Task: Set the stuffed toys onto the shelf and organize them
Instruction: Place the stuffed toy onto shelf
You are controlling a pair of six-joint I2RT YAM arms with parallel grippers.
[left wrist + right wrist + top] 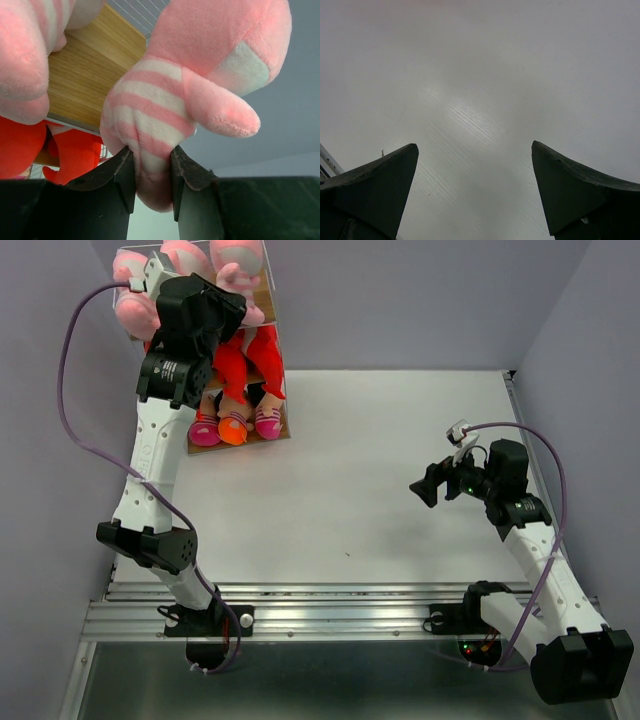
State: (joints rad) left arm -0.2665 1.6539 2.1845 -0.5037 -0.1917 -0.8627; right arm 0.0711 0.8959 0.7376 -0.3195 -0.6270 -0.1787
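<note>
Where the left gripper (152,156) sits: up at the top board of the shelf (90,75).
Left grip: fingers pinch the bottom of a pink striped animal (150,110) at the board's edge.
State of the right gripper (475,150): jaws spread wide, nothing between, hovering over the table (360,490).
Below: red sharks (255,365).

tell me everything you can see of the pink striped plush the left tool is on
The pink and white striped plush animal is soft fuzzy fabric: plain pink upper part with a pale patch, a stubby pink limb pointing right, a pink-and-white banded body. It sits just beside the light wooden shelf board; whether it rests on it is unclear. The left tool pinches its lower end, one finger pressed into each side.
</note>
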